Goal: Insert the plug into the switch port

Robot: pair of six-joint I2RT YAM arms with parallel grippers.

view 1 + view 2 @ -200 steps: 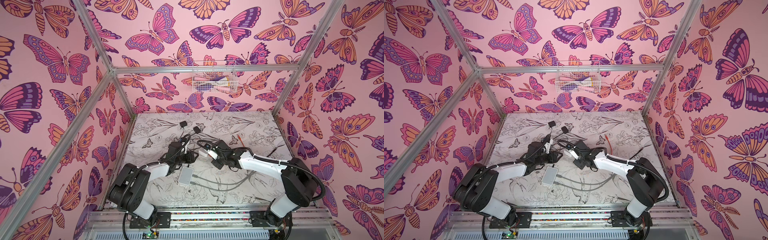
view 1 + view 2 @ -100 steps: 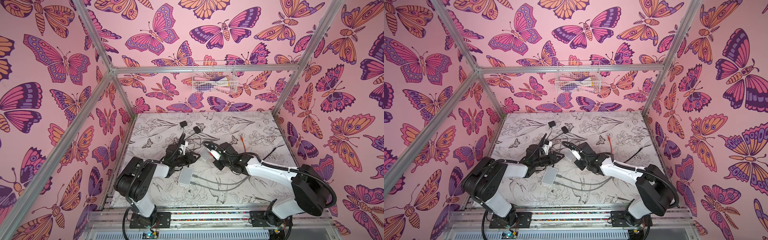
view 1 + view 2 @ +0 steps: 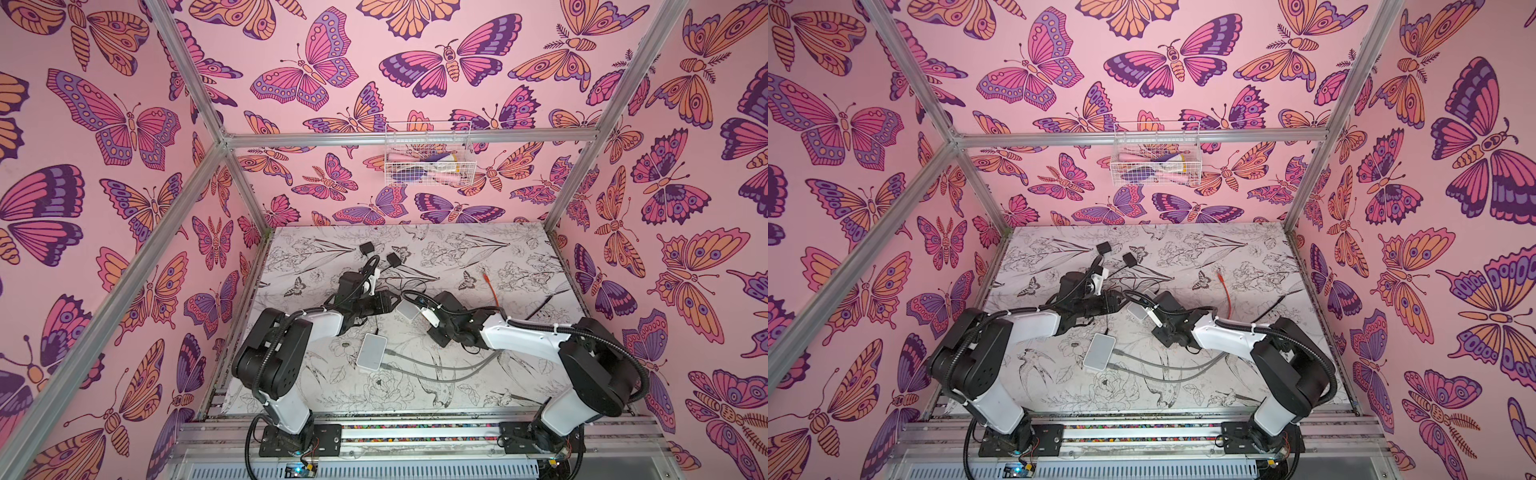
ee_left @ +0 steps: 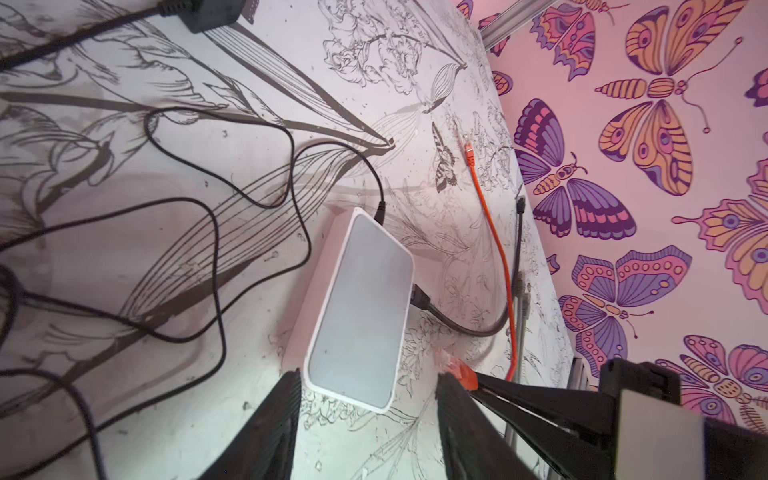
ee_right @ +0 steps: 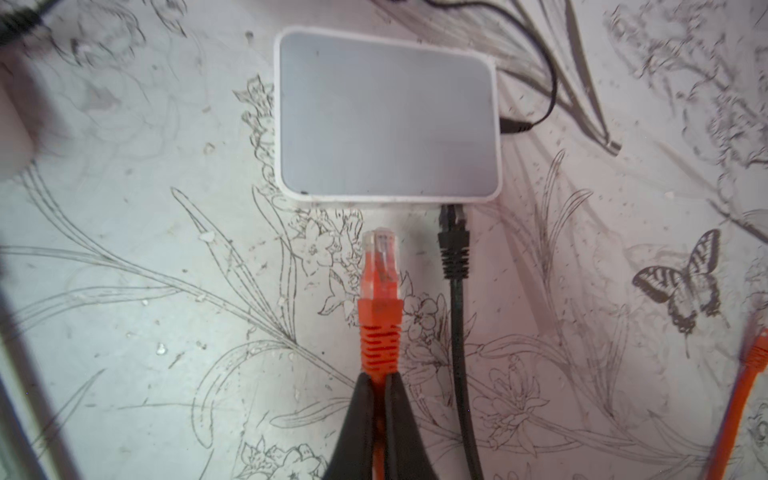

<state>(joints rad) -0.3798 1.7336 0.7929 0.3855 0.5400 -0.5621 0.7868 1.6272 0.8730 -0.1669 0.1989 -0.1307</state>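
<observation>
Butterfly walls point(image 3: 124, 124), wire basket point(image 3: 392, 172) w/ colored bits point(image 3: 432, 166), switch point(image 5: 386, 112) w/ blk cable point(image 5: 455, 249)

The switch point(image 5: 386, 112) shows only its flat top in the right wrist view. The side with the holes is hidden. The right gripper point(image 5: 376, 384) hides the back end of the orange plug point(image 5: 380, 270). A pale blurry blob point(image 5: 16, 104) sits at one edge, and I cannot tell what it is. The left gripper point(image 4: 368, 378) has its fingers point(image 4: 266, 436) cut off by the picture's edge. In both top views the things in the wire basket point(image 3: 428, 178) are too small to name.
</observation>
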